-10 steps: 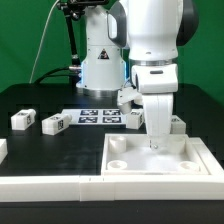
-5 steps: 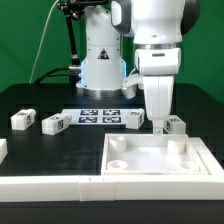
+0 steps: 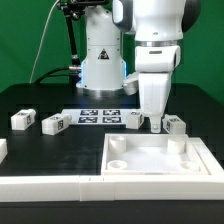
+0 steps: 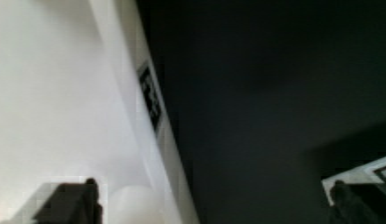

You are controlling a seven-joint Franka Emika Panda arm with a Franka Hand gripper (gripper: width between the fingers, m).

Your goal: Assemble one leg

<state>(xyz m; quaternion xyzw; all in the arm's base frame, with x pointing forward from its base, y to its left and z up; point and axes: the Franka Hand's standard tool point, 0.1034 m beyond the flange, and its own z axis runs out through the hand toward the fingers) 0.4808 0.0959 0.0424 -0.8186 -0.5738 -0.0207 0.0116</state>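
Several small white legs with tags lie on the black table in the exterior view: two at the left [image 3: 22, 119] [image 3: 54, 124], one [image 3: 133, 119] beside the marker board, and one [image 3: 176, 125] by the far edge of the large white tray-like part [image 3: 150, 160]. My gripper [image 3: 155, 125] points down between the last two legs, just beyond the tray's far edge. In the wrist view the gripper [image 4: 211, 205] is open, with dark fingertips [image 4: 65, 205] far apart and nothing between them. A white part with a tag on its side [image 4: 151, 95] fills one half of that view.
The marker board [image 3: 100, 116] lies flat behind the legs. A long white rail [image 3: 50, 184] runs along the table's front. The arm's white base [image 3: 100, 60] stands at the back, with cables to the exterior view's left.
My gripper has risen from over the tray's far corner and moved back to just beyond its far edge; most of the motion came early. The legs and the tray have not moved.
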